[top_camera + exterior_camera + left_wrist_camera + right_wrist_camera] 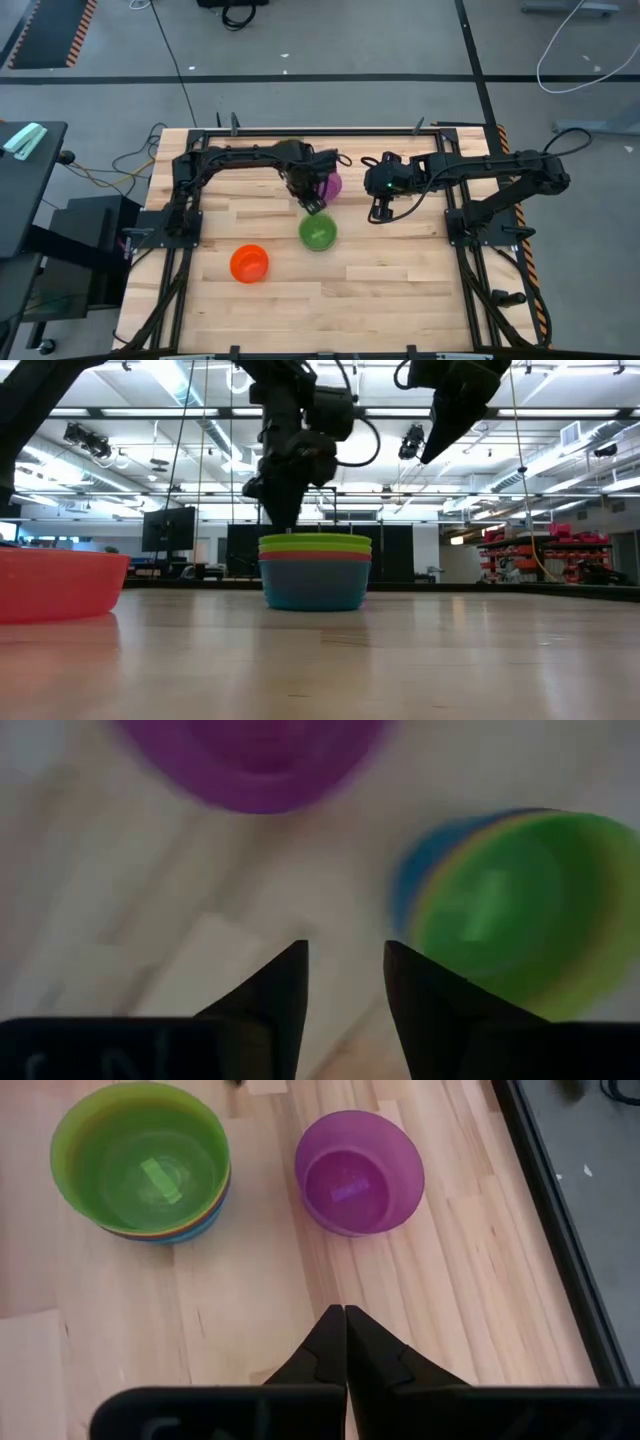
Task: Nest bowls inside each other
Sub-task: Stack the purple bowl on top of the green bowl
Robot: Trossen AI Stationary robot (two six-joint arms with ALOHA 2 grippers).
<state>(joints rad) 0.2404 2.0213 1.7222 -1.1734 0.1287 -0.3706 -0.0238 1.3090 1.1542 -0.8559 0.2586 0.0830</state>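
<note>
A stack of nested bowls with the green bowl (pixel 318 233) on top stands on the table's middle; blue, orange and yellow rims show beneath it in the low view (pixel 314 572) and the right wrist view (pixel 140 1162). The purple bowl (pixel 330 184) stands alone toward the far edge (pixel 359 1172). The orange bowl (pixel 249 263) stands alone nearer the left front (pixel 55 582). My left gripper (pixel 313 205) hovers open between the purple bowl and the stack (pixel 345 970), holding nothing. My right gripper (pixel 380 213) hangs shut above bare wood (pixel 345 1330).
Black frame rails (pixel 470 215) line the table's left, right and far sides. Bare wood (pixel 400 280) lies along the near half and right of the stack. Cables and a side stand (pixel 30 190) are off the table at the left.
</note>
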